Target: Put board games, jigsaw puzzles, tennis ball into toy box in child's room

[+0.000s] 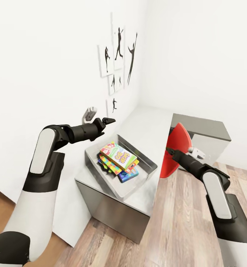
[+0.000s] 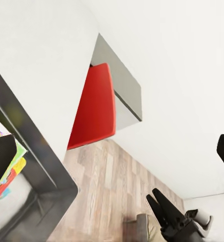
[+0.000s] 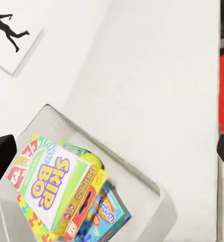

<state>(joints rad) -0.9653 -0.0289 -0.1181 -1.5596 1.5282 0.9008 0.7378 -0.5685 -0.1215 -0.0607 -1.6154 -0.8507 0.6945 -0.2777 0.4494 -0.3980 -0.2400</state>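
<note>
Toy box (image 1: 147,163) with games between both arms. Left gripper (image 1: 107,120) nearer, just above far rim, fingers apart, empty. Right gripper (image 1: 169,150): beside the table, empty.

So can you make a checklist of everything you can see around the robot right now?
Surface: the table has a pale top; the part beyond the box is bare.
Job's things: the toy box sits on the table's near end, holding a Skip-Bo game stacked on other game boxes, with a jigsaw puzzle underneath. Tennis ball: in the toy box, partly hidden behind the Skip-Bo game.
Clutter: nothing seen.
Grippers: left gripper hovers above the box, jaws apart, empty. Right gripper hangs beside the table, by the red chair; empty.
Cables: nothing seen.
Surroundings: white walls, baseball-player pictures, wood-plank floor.
</note>
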